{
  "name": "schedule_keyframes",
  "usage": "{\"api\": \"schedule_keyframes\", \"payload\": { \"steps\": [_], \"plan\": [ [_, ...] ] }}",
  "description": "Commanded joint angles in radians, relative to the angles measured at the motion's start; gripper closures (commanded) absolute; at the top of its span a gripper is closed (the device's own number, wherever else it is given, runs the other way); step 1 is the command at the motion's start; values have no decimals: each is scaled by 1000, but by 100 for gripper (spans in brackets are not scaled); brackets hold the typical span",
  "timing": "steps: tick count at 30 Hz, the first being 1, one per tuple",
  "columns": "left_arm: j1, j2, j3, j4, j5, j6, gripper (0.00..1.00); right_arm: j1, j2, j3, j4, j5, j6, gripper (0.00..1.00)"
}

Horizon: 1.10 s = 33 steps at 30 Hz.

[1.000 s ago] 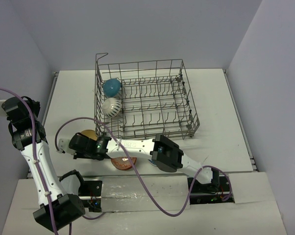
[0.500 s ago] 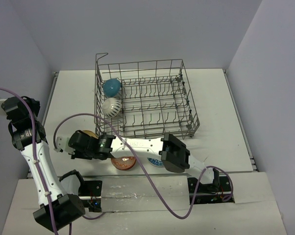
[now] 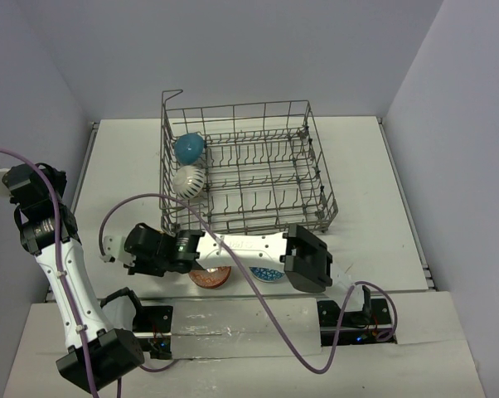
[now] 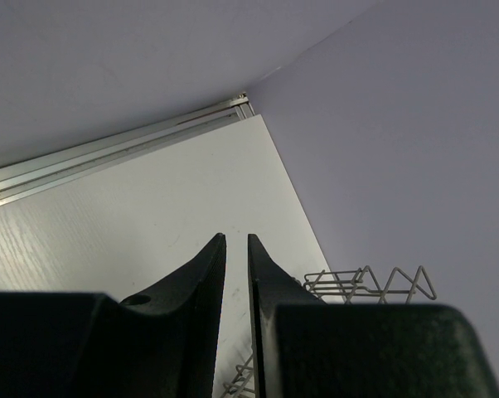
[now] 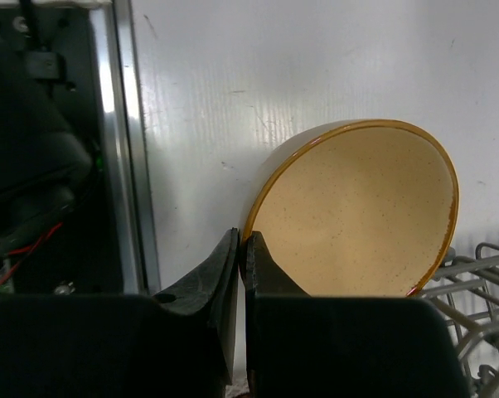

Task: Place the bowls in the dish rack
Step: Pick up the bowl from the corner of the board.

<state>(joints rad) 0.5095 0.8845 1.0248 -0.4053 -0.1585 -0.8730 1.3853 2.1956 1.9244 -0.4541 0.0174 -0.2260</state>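
A yellow bowl with a brown rim is tilted up, its inside facing the right wrist camera. My right gripper is shut on its left rim. From above, that gripper sits left of the dish rack's front corner and hides the bowl. The grey wire dish rack holds a blue bowl and a white patterned bowl along its left side. My left gripper is raised at the far left, its fingers a narrow gap apart with nothing between them.
A reddish-brown bowl and a blue patterned bowl lie on the table under the right arm, near the front edge. A purple cable loops over the rack's front left corner. Walls close in the table on the left, back and right.
The right arm's elbow has swung right, uncovering the blue patterned bowl. Its gripper has shifted slightly and now covers the yellow bowl in the top view. The left arm has not moved.
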Motion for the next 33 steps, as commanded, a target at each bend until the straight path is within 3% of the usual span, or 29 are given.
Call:
{"api": "schedule_keyframes", "payload": {
  "steps": [1, 33],
  "plan": [
    [6, -18, 9, 23, -21, 26, 78, 9, -149, -4, 141, -43, 22, 100],
    [6, -15, 9, 19, -16, 19, 77, 6, -295, -123, 199, -137, 67, 100]
  ]
}}
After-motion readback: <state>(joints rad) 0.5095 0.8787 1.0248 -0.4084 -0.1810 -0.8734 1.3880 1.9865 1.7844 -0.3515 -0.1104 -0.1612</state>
